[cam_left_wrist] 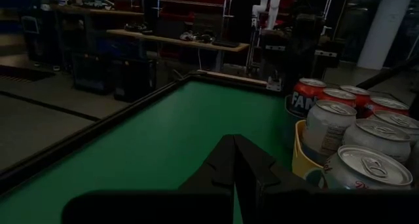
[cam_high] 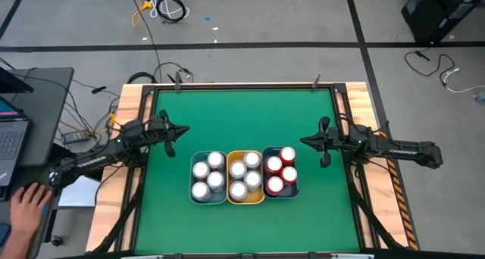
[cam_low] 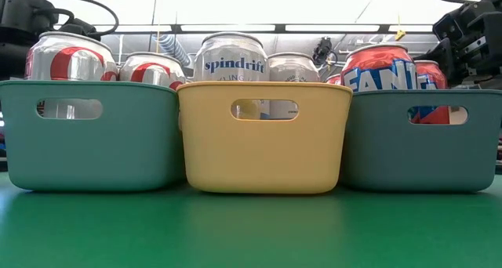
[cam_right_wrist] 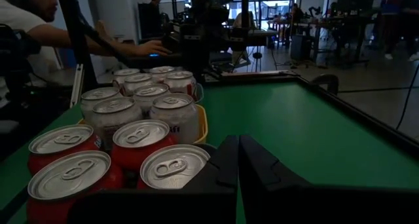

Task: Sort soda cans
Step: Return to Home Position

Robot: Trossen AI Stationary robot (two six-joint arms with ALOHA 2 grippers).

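Green table [cam_high: 242, 115]: silver-topped soda cans [cam_high: 238, 170] fill teal and yellow plastic bins [cam_low: 263, 143], with left gripper [cam_high: 183, 129] and right gripper [cam_high: 305, 141] flanking, jaws pressed together.

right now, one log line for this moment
cans: all in bins | left gripper: shut, left of bins | right gripper: shut, right of bins

Red cans [cam_high: 289, 173], yellow bin [cam_low: 263, 162], green table [cam_high: 242, 123]

bins [cam_low: 263, 154] hide lower bodies of the soda cans [cam_low: 230, 58] (back rows almost wholly).
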